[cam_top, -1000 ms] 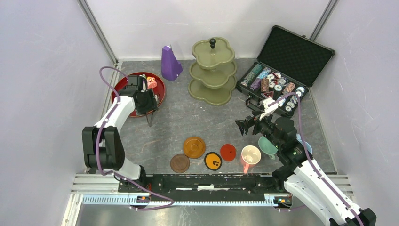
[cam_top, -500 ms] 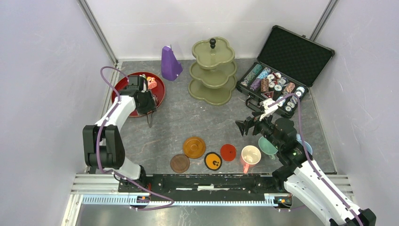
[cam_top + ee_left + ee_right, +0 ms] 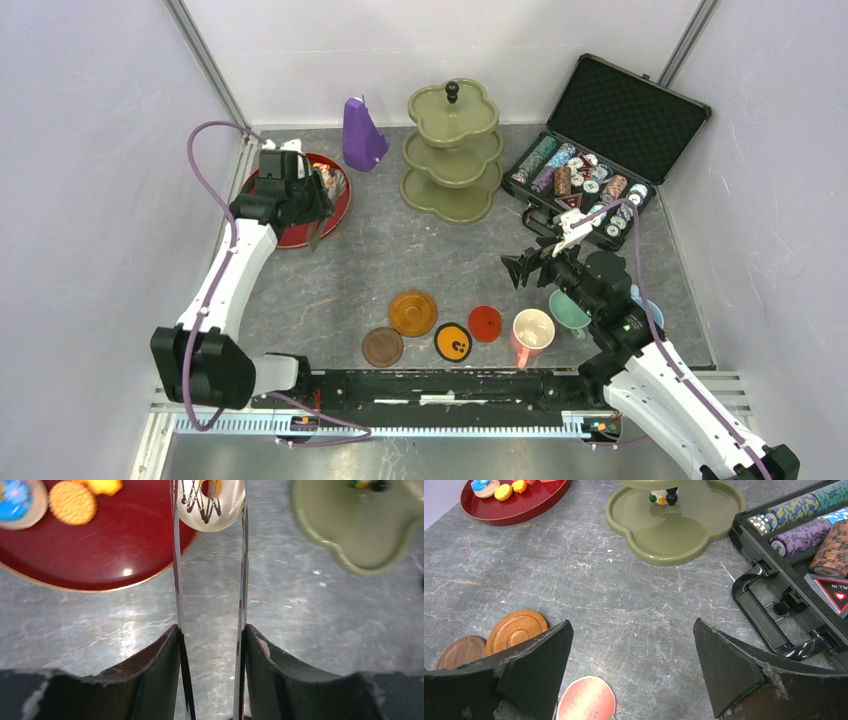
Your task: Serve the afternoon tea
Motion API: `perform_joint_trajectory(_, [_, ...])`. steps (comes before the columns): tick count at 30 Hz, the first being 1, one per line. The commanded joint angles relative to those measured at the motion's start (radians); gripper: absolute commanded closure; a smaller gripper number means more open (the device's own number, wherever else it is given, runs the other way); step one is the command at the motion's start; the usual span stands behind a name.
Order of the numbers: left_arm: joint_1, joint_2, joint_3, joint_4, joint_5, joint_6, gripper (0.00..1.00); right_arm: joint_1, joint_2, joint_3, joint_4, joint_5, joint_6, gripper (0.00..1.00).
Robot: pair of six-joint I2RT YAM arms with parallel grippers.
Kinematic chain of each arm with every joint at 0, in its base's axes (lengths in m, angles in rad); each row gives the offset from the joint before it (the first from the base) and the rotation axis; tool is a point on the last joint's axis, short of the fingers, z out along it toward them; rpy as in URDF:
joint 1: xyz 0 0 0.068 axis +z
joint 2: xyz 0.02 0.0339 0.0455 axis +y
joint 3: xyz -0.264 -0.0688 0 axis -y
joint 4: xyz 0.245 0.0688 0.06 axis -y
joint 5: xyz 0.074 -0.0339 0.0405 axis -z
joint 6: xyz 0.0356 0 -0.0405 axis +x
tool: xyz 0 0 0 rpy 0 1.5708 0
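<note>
The round glossy red tray (image 3: 100,555) holds a blue-iced cake (image 3: 15,500), a round golden biscuit (image 3: 72,502) and a yellow pastry (image 3: 102,486). The left gripper (image 3: 212,630) is clamped on thin metal tongs (image 3: 176,580), whose tips pinch a white-iced doughnut (image 3: 220,510) (chocolate-drizzled) over the tray's rim. Rightward stands the olive-green three-tier stand (image 3: 452,150). The black case (image 3: 625,115) holds striped poker chips (image 3: 580,180). The right gripper (image 3: 631,625) gapes wide, holding nothing.

The left arm (image 3: 232,275) stood stretched toward the upper left of the frame. The left gripper (image 3: 210,630) pointed down, its black fingers (image 3: 155,665) pressed against thin silver metal tongs (image 3: 175,580). The right arm (image 3: 665,395) was bent toward centre right, and the right gripper (image 3: 631,622) was spread wide.
</note>
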Motion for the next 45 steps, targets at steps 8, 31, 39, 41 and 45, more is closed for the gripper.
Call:
perform_joint_trajectory(8, [-0.354,-0.174,0.137,0.037,0.178,0.08,0.52,-0.003,-0.046,0.055,0.016,0.145,-0.026,0.02])
perform_joint_trajectory(31, [-0.668,0.217,0.2,0.488,0.013,-0.064,0.55,-0.003,-0.117,0.073,-0.036,0.207,-0.035,0.02])
perform_joint_trajectory(39, [-0.685,0.389,0.357,0.494,-0.073,-0.051,0.55,-0.003,-0.132,0.079,-0.064,0.227,-0.05,0.02])
perform_joint_trajectory(41, [-0.685,0.423,0.379,0.499,-0.1,-0.052,0.55,-0.003,-0.137,0.078,-0.071,0.23,-0.05,0.02])
perform_joint_trajectory(45, [-0.685,0.485,0.445,0.484,-0.157,-0.056,0.55,-0.003,-0.146,0.079,-0.088,0.237,-0.053,0.02])
